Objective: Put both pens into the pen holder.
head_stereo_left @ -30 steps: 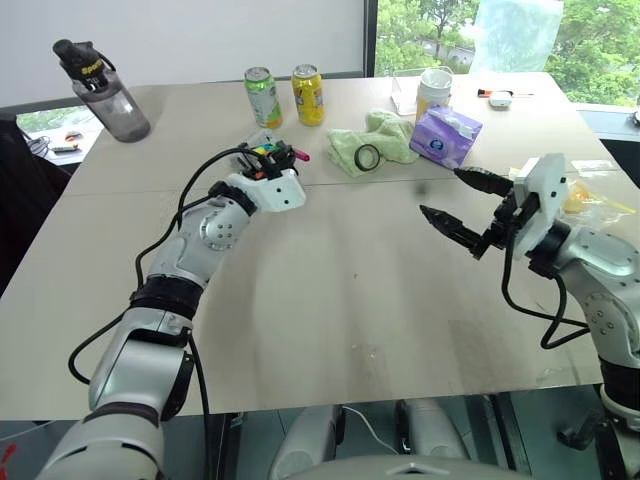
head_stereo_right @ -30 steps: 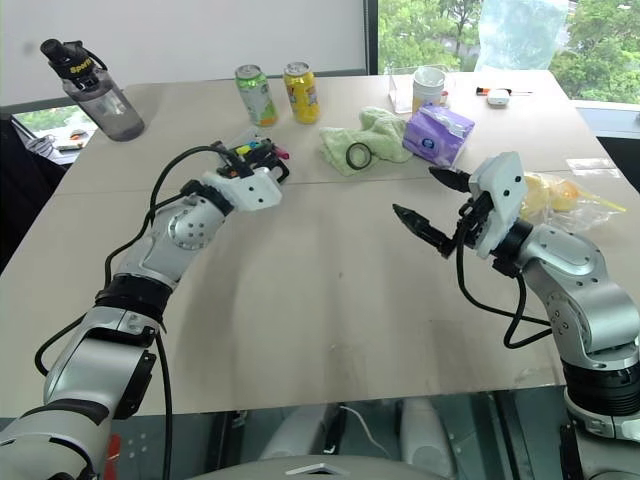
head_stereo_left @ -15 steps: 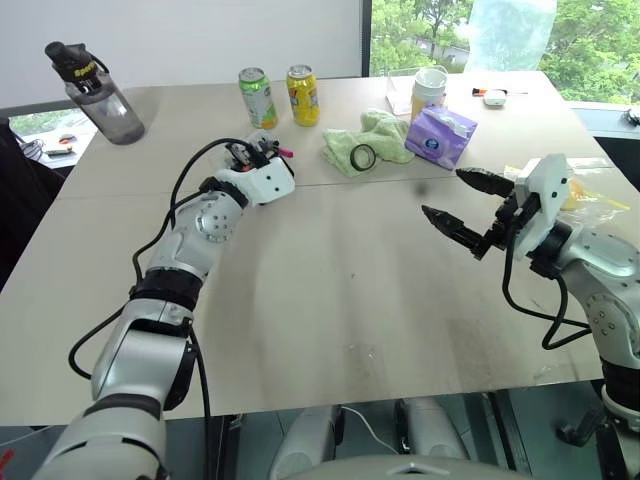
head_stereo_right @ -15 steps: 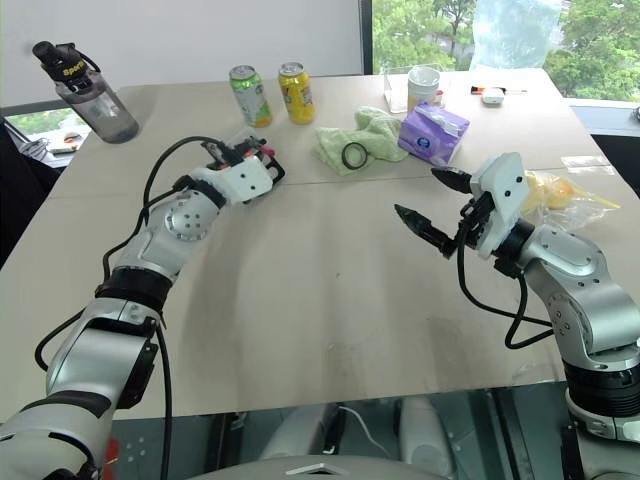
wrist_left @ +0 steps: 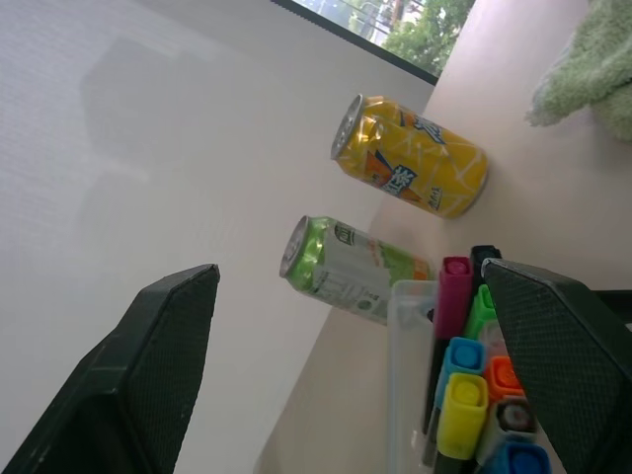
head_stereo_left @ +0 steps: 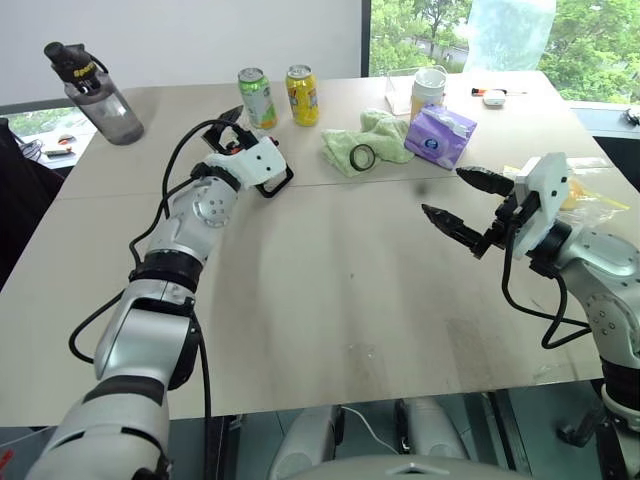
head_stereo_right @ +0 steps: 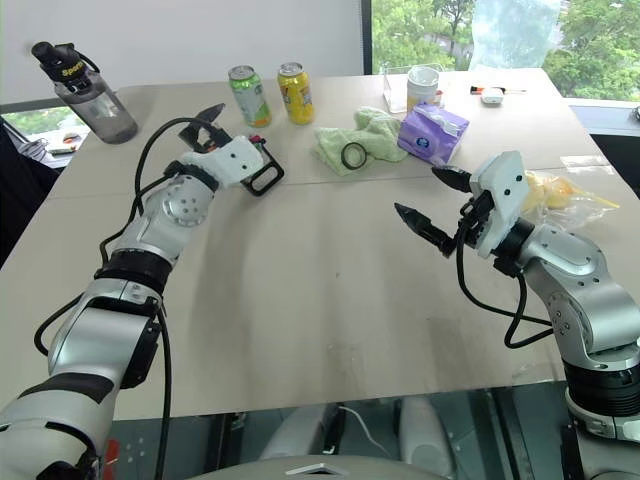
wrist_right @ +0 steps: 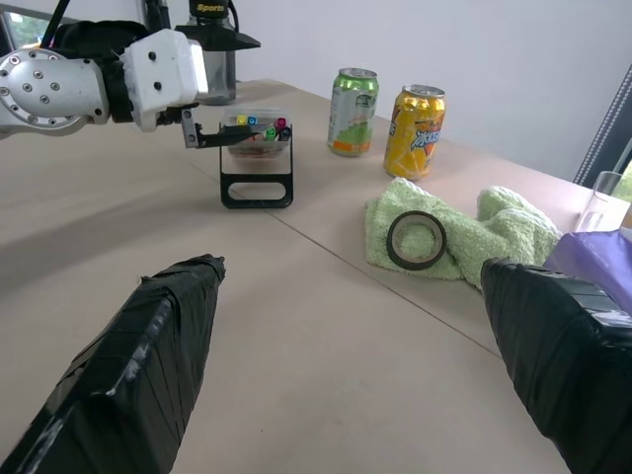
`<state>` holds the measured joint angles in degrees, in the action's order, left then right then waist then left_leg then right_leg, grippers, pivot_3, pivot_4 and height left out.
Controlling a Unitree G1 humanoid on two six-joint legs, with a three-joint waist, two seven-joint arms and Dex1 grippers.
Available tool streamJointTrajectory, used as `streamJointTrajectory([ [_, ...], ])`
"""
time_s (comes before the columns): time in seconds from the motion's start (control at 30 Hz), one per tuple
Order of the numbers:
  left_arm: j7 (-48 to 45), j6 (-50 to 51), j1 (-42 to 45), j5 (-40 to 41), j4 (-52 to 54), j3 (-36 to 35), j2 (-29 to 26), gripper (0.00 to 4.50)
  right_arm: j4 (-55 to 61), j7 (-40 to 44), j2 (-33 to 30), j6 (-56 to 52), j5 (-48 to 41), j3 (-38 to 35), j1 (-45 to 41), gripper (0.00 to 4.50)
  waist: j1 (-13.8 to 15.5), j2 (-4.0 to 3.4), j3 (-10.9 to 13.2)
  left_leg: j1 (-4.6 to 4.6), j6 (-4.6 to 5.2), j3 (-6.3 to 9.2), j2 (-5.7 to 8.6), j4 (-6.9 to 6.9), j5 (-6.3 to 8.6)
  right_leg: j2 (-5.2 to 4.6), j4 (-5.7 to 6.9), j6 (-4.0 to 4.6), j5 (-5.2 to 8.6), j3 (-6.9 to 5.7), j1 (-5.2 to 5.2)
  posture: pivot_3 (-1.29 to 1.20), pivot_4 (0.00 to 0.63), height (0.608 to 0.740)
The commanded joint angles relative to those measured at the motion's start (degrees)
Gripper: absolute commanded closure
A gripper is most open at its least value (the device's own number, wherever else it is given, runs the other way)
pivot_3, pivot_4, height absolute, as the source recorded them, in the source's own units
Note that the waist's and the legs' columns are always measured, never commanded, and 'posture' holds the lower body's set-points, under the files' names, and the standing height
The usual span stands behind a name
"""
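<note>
The pen holder (wrist_right: 257, 201), a clear box in a black loop frame, stands upright on the table left of centre (head_stereo_left: 277, 186). Several coloured caps stick up from it. Among them are a pen with a pink end (wrist_left: 454, 296) and a pen with a light blue end (wrist_left: 461, 356). My left gripper (wrist_left: 348, 269) hangs open just over the holder's top, with nothing between its fingers (wrist_right: 213, 138). My right gripper (head_stereo_left: 442, 191) hovers open and empty above the table's right half, well away from the holder.
A green can (head_stereo_left: 258, 95) and a yellow can (head_stereo_left: 305, 93) stand just behind the holder. A grey water bottle (head_stereo_left: 95, 90) is at the far left. A green cloth with a tape roll (head_stereo_left: 365, 155), a purple tissue pack (head_stereo_left: 440, 135) and a cup (head_stereo_left: 430, 90) lie far right.
My left gripper has gone from shut to open and has moved back and to the left. The pink-ended pen it held now stands in the holder. The right arm has kept still.
</note>
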<state>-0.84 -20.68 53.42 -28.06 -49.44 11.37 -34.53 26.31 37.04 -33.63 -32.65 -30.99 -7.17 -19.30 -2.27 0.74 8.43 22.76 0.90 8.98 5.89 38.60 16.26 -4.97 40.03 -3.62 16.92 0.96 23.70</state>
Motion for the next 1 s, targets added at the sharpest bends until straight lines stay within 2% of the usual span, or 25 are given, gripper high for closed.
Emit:
streamJointTrajectory([
  [0.03,0.1,-2.0,0.5,1.3,1.9,-0.8,-0.1,0.02,1.9,0.1,-0.5,0.6,-0.8,-1.0,-0.3,0.0,0.0,0.0,0.0,0.0,0.0,-0.01,0.0,0.0,0.0,0.0,0.0,0.0,0.0,0.0,0.0,0.0,0.15,0.74],
  [0.2,-6.9,-5.0,-4.2,9.6,9.5,-3.6,1.3,0.02,1.4,0.5,-0.5,0.9,-0.7,-0.8,-0.3,0.0,-0.1,0.0,0.0,0.0,0.0,-0.01,0.0,0.0,0.0,-0.01,0.0,0.0,0.0,0.05,0.01,0.0,0.15,0.74],
  [0.27,-14.3,-1.3,-9.0,19.8,18.7,-6.8,3.3,0.02,1.0,0.7,-0.4,0.9,-0.7,-0.7,-0.5,0.0,-0.1,-0.01,0.0,0.0,0.0,0.02,-0.01,0.02,0.0,-0.02,-0.01,0.0,0.0,0.09,0.01,0.0,0.15,0.74],
  [0.37,-22.1,7.2,-15.4,30.8,31.2,-10.0,5.0,0.02,0.6,1.0,-0.4,0.9,-0.6,-0.4,-0.8,0.0,-0.2,-0.01,0.0,0.03,0.0,0.03,-0.02,0.04,0.0,-0.03,-0.02,0.0,0.0,0.12,0.01,0.0,0.15,0.74],
  [0.47,-30.9,24.1,-26.0,45.5,46.4,-11.2,4.8,0.02,-1.2,2.1,-0.2,1.8,0.0,0.3,0.1,0.0,-0.5,-0.07,0.0,0.01,0.0,0.02,-0.05,0.04,0.0,0.0,0.01,0.01,0.0,0.16,0.01,0.0,0.15,0.74],
  [0.53,-35.0,32.5,-32.9,51.2,53.6,-11.0,3.3,0.02,-2.9,3.9,-0.9,3.5,1.5,1.1,2.3,0.0,-0.5,-0.12,-0.1,-0.04,0.0,0.0,-0.05,0.02,0.0,0.0,-0.01,0.01,0.0,0.2,-0.03,0.0,0.15,0.74],
  [0.67,-36.4,40.7,-41.9,52.6,61.0,-11.0,1.0,0.02,-5.2,6.3,-1.3,5.0,1.9,1.4,5.6,0.0,0.0,-0.13,-0.1,-0.08,0.0,0.02,-0.05,0.03,0.0,0.03,0.01,0.02,0.0,0.17,-0.05,0.0,0.15,0.74],
  [0.8,-37.3,43.6,-51.6,52.1,65.3,-11.2,-0.2,0.02,-9.2,9.1,-2.0,10.0,5.8,3.5,11.1,0.0,0.3,-0.14,-0.1,-0.23,0.01,0.02,-0.05,0.04,0.0,0.03,-0.06,0.02,-0.01,0.18,-0.25,0.0,0.15,0.74],
  [1.0,-35.7,44.7,-56.8,52.1,70.0,-12.9,0.6,0.02,-16.0,10.8,-0.3,19.2,10.4,5.4,14.4,0.0,0.6,-0.19,-0.1,-0.44,0.0,-0.07,-0.06,-0.03,0.0,0.03,-0.04,0.03,-0.01,0.27,-0.36,0.0,0.15,0.74],
])
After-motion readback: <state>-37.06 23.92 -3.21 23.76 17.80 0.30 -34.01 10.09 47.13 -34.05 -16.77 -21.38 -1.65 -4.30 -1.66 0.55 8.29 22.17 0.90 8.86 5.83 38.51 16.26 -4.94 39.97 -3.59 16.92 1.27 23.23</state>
